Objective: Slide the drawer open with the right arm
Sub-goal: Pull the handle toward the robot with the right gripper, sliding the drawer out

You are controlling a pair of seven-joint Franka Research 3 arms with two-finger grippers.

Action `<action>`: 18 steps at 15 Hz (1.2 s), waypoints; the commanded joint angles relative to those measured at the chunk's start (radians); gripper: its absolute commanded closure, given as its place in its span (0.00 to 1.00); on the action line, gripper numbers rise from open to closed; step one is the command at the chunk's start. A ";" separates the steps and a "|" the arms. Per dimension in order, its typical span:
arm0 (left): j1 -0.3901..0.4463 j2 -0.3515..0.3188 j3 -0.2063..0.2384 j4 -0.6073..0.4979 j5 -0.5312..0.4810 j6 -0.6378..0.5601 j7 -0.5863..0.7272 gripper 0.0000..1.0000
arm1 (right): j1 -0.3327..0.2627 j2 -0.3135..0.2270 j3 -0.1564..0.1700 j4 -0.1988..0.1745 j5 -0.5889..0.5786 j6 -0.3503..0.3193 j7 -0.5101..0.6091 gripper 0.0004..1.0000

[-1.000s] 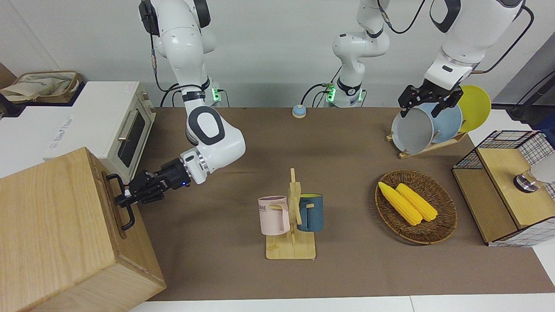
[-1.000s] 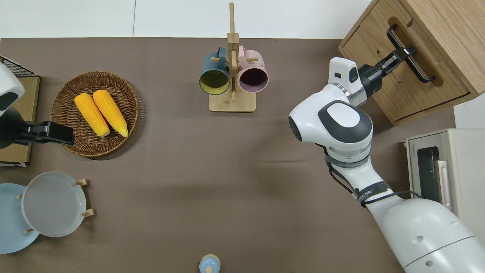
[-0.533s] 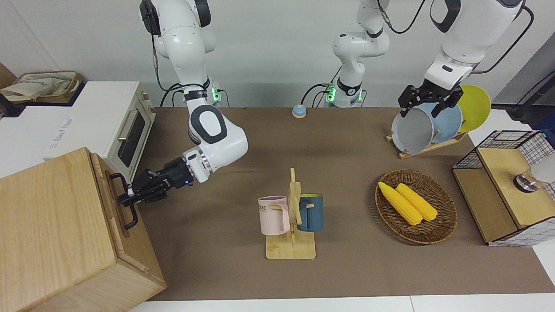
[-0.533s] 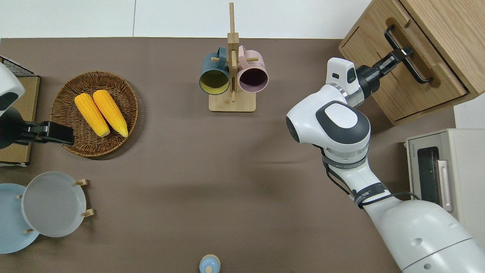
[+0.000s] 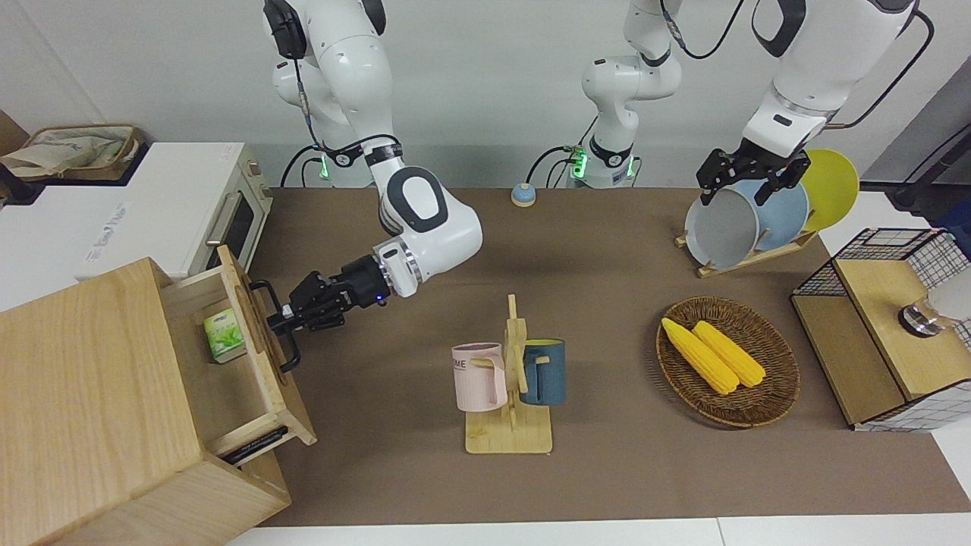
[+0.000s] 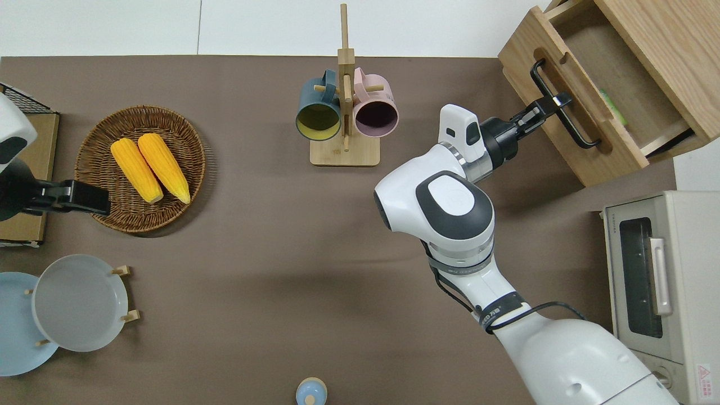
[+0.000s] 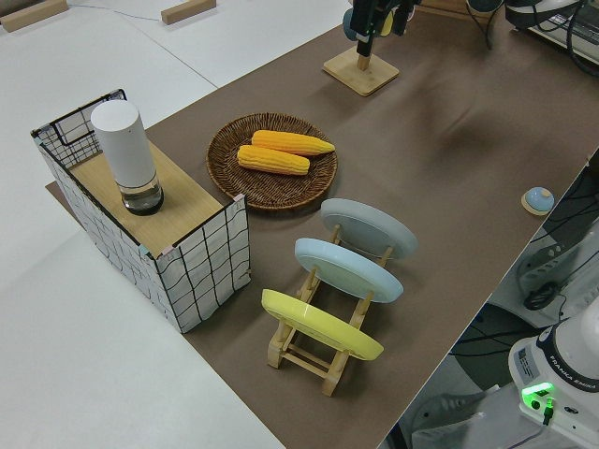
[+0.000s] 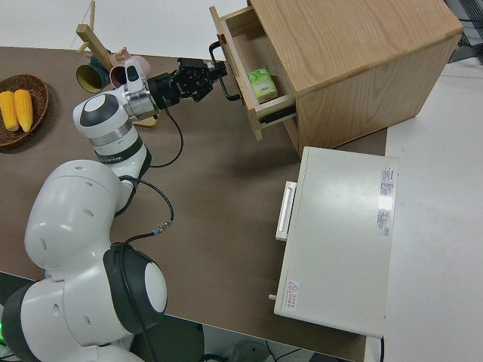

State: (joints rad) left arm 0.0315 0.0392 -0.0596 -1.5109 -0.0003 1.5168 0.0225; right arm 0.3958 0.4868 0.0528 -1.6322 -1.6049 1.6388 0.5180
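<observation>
The drawer (image 5: 220, 383) (image 6: 554, 132) (image 8: 243, 79) of the big pale wooden box (image 5: 83, 394) stands pulled out, its inside showing. A small green box (image 5: 222, 335) (image 8: 263, 83) lies in it. My right gripper (image 5: 278, 324) (image 6: 554, 103) (image 8: 215, 74) is shut on the black bar handle (image 5: 290, 356) (image 6: 579, 132) on the drawer front, gripping near its middle. A blue light glows on the black wrist. The left arm (image 5: 789, 98) is parked.
A white toaster oven (image 5: 227, 220) (image 6: 647, 275) stands nearer to the robots than the wooden box. A wooden mug rack (image 5: 510, 379) holds a pink and a blue mug mid-table. Toward the left arm's end are a corn basket (image 5: 766, 409), a plate rack (image 5: 751, 254) and a wire-mesh cabinet (image 5: 880, 318).
The right gripper has pulled the handle away from the wooden box. The drawer went from nearly shut to well out, and the green box inside came into view.
</observation>
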 commanded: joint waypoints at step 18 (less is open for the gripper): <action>0.004 0.011 -0.006 0.024 0.017 -0.020 0.010 0.01 | 0.249 0.006 -0.001 0.074 0.088 -0.206 -0.050 1.00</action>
State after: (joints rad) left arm 0.0315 0.0392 -0.0596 -1.5109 -0.0003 1.5168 0.0225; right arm 0.6261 0.4883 0.0580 -1.6214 -1.4941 1.4557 0.5177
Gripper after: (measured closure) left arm 0.004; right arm 0.815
